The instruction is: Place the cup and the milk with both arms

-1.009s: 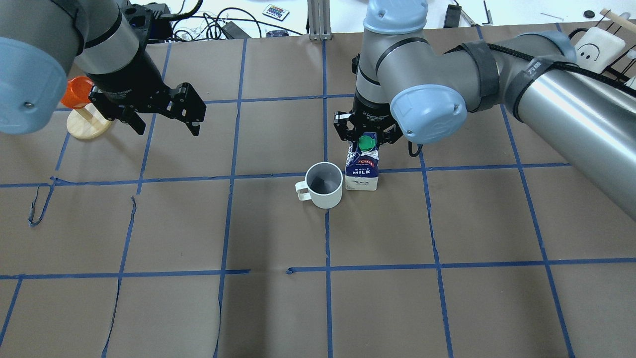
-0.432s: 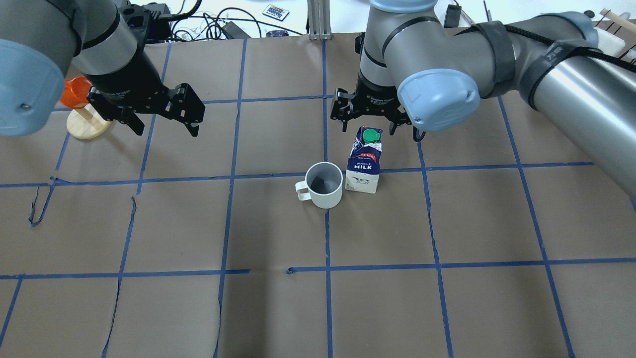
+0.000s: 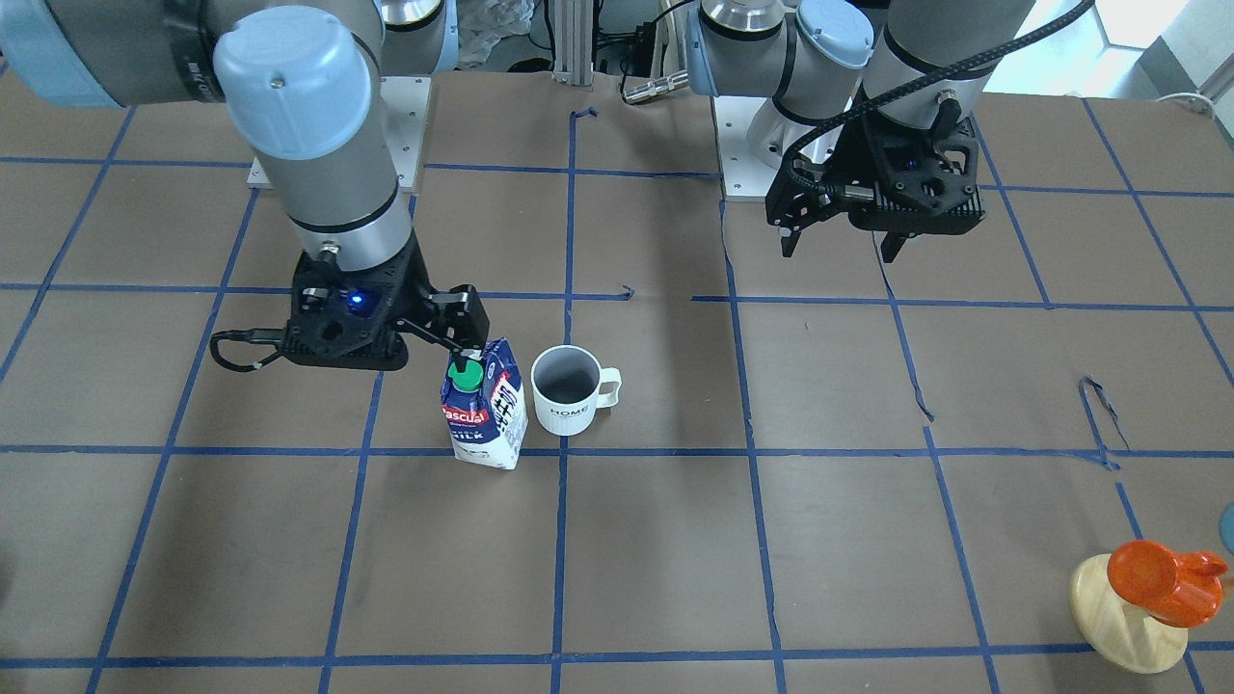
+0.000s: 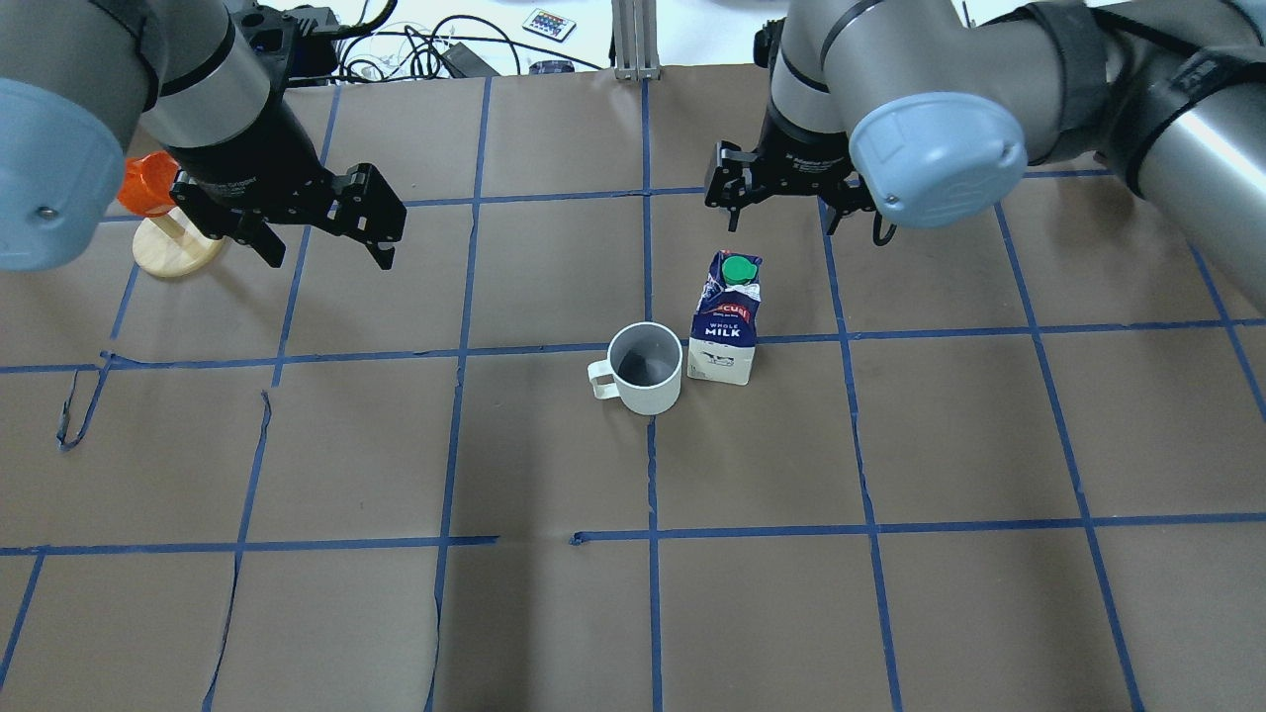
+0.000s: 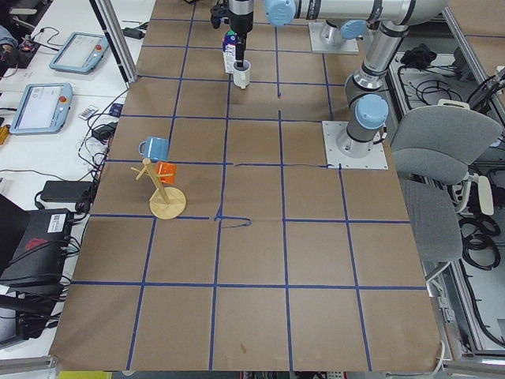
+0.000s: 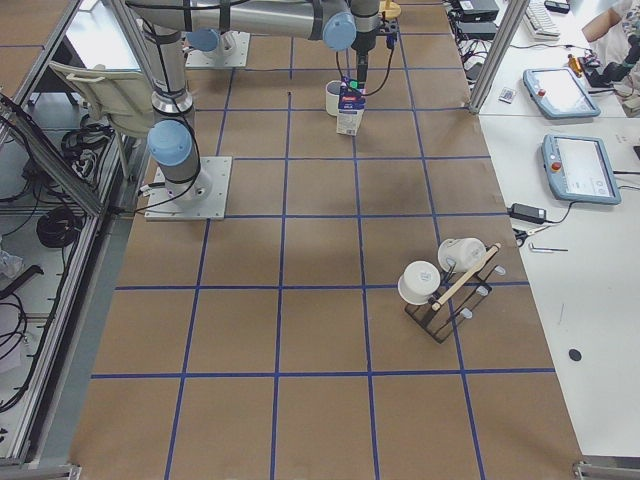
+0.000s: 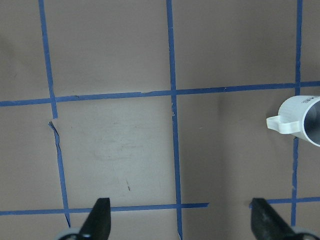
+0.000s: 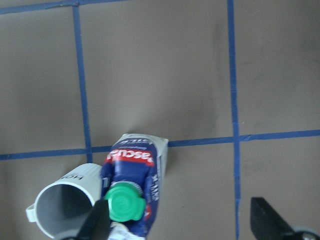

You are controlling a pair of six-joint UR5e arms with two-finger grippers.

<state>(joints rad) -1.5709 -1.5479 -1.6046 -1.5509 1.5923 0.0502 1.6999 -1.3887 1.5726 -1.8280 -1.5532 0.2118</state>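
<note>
The white cup (image 4: 645, 368) stands upright near the table's middle, handle toward my left. The blue and white milk carton (image 4: 724, 321) with a green cap stands upright just right of it, almost touching. My right gripper (image 4: 774, 213) is open and empty, raised above and beyond the carton, apart from it. The right wrist view shows the milk (image 8: 135, 175) and cup (image 8: 65, 205) below the open gripper (image 8: 182, 222). My left gripper (image 4: 331, 252) is open and empty, well left of the cup. The left wrist view shows the cup (image 7: 300, 120) at its right edge.
An orange cup (image 4: 148, 183) hangs on a wooden stand (image 4: 176, 247) at the far left, well away from my left gripper. Cables (image 4: 425, 49) lie past the table's far edge. A rack with white cups (image 6: 445, 280) stands toward the right end. Blue tape lines grid the brown table (image 4: 554, 613).
My right gripper has let go of the milk's top, risen and drawn back toward the far right. The carton stays upright beside the cup. My left arm has barely moved.
</note>
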